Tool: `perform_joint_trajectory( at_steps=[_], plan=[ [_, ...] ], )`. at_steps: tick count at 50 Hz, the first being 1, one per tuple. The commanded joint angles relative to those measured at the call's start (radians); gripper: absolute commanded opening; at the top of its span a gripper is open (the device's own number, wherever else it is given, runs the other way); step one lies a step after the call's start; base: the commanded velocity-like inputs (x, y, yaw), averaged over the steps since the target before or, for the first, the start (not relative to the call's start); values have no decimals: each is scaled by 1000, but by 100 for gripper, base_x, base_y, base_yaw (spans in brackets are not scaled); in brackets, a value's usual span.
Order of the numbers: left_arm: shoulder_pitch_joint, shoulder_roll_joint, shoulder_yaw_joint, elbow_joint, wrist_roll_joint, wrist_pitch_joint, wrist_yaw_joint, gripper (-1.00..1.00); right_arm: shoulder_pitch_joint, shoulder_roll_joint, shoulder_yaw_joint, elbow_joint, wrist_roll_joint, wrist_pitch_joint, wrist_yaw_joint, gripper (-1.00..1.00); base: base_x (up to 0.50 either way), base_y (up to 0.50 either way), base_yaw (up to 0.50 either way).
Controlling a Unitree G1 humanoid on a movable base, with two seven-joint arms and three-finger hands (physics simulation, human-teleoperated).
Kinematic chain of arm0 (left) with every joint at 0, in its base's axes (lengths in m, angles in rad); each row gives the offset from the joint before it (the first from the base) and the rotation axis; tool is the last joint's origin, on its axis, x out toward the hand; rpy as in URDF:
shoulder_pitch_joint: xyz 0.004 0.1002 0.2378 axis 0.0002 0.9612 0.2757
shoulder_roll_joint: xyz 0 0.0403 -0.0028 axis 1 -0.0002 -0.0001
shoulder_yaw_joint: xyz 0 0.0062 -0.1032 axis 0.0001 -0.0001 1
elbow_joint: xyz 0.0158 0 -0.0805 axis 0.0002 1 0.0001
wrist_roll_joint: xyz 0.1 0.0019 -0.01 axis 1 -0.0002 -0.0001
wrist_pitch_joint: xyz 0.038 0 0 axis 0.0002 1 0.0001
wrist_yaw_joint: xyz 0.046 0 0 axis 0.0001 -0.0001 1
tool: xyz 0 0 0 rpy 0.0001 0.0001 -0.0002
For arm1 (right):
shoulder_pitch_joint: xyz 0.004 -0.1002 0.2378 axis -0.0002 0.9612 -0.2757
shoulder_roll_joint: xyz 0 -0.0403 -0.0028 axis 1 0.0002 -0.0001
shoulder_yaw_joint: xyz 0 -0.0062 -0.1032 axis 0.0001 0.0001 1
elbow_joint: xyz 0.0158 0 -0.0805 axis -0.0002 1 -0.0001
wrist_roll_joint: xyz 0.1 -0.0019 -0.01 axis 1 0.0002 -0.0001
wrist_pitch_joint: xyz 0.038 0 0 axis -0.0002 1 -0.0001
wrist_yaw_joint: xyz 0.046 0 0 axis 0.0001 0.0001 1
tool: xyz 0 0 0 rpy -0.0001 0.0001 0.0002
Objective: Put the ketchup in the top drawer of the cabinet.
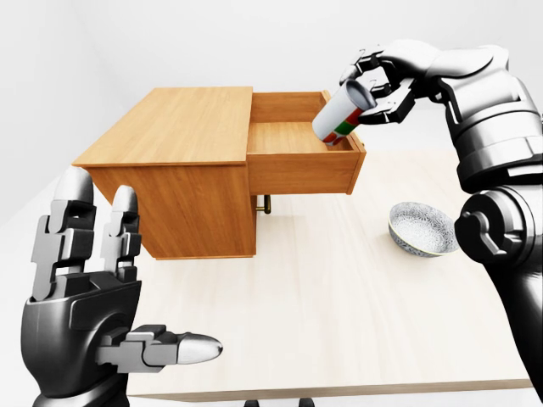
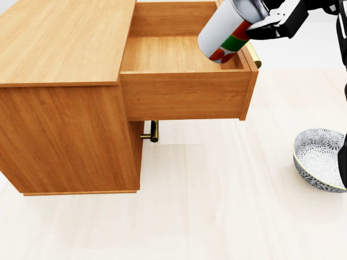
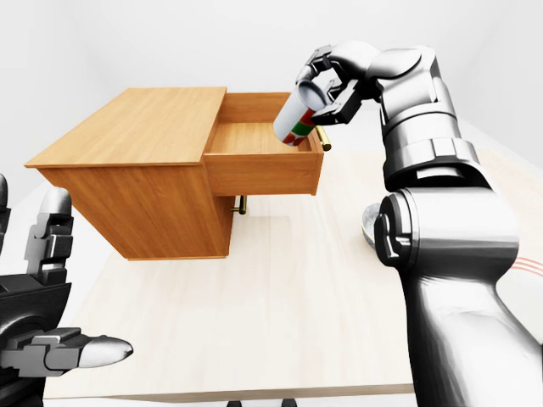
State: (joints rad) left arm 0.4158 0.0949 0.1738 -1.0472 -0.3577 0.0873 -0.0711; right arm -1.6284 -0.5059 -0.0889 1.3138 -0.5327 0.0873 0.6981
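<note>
1. My left hand sits nearest the cameras at the bottom left of the left-eye view, fingers spread and grasping nothing; I judge it is parked low there so it stays out of the working arm's way.
2. Beyond it the pale worktop carries a patterned bowl off to the right, well apart from the cabinet, so it should not interfere.
3. The cabinet stands further in, its top drawer pulled out and showing bare wood inside, ready to receive.
4. Farthest, my right hand is clenched round the ketchup, holding it tilted, base angled down over the drawer's right end by the brass handle. I hold it tilted, I think, to slide it over the drawer's rim.
</note>
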Motion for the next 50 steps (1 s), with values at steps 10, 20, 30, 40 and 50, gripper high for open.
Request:
perform_joint_trajectory(
  at_steps=[10, 20, 30, 40, 50],
  plan=[
    [8, 0, -6, 0, 4, 0, -1, 100, 19, 11, -16, -3, -7, 0, 0, -100, 0, 0, 0],
    [1, 11, 6, 0, -15, 0, 8, 100, 28, 32, -12, -1, -15, 0, 0, -100, 0, 0, 0],
    [8, 25, 6, 0, -30, 0, 17, 100, 41, 50, -8, 0, -21, 0, 0, -100, 0, 0, 0],
    [15, 31, -4, 0, -31, 0, 23, 100, 27, 44, -8, -2, -24, 0, 0, 44, 0, 0, 0],
    [9, 20, -12, 0, -12, 0, 15, 100, 20, 35, -8, -3, -26, 0, 0, 100, 0, 0, 0]
  ],
)
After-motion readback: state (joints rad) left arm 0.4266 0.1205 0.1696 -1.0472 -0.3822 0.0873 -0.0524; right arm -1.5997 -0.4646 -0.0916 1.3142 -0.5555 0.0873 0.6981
